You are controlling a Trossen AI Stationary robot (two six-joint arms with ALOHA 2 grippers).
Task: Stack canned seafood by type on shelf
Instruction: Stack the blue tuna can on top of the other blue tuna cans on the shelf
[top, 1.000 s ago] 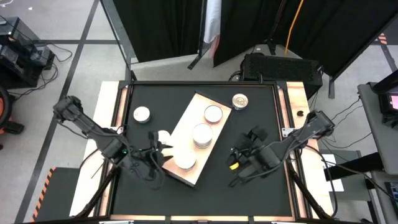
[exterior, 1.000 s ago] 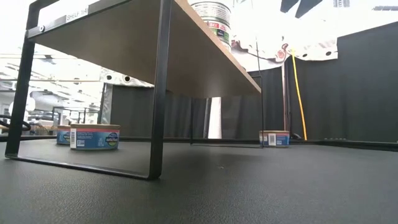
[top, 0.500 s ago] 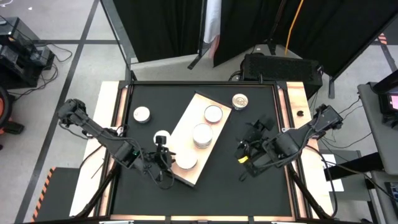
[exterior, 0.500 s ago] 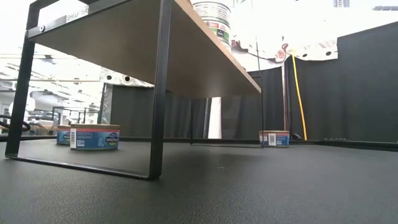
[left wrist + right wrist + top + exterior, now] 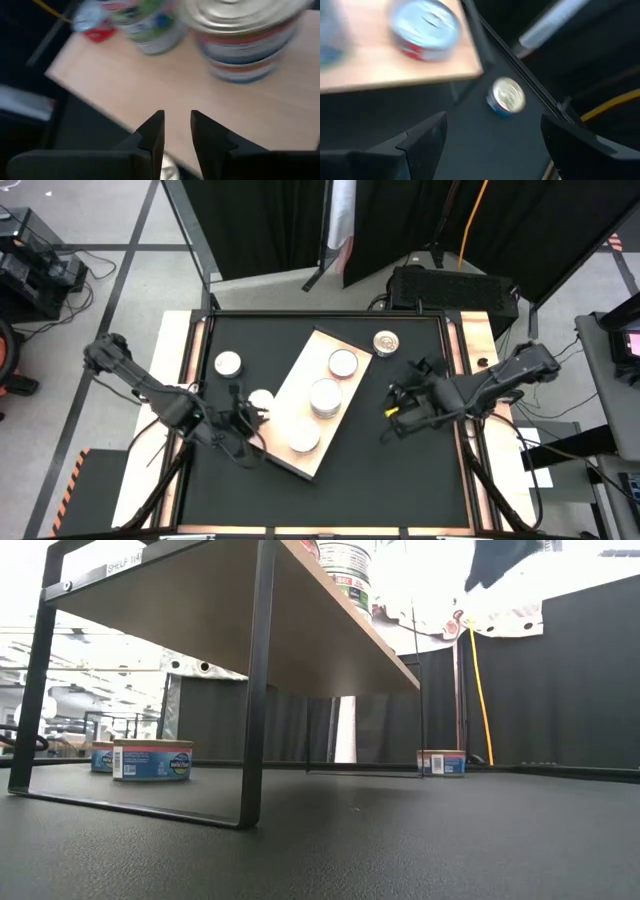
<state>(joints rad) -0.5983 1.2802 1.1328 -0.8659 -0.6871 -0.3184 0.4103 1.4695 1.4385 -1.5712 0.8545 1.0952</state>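
Canned seafood: flat round tins, judged rigid, light, slick-lidded; best gripped across the rim, sidewall to sidewall.

Count, high view: two stacks and one single tin on the shelf (image 5: 318, 401); three single tins on the tabletop (image 5: 430, 480). Tins per stack cannot be told.

- Left jaws (image 5: 175, 132): nearly closed, empty. Shelf edge directly ahead; nearest stack (image 5: 246, 40) beyond; a loose tin (image 5: 261, 399) just beside.
- Right jaws (image 5: 492, 137): wide apart, empty. Golden-topped tin (image 5: 507, 95) ahead, between the fingers' line, well apart; shelf corner beside it.
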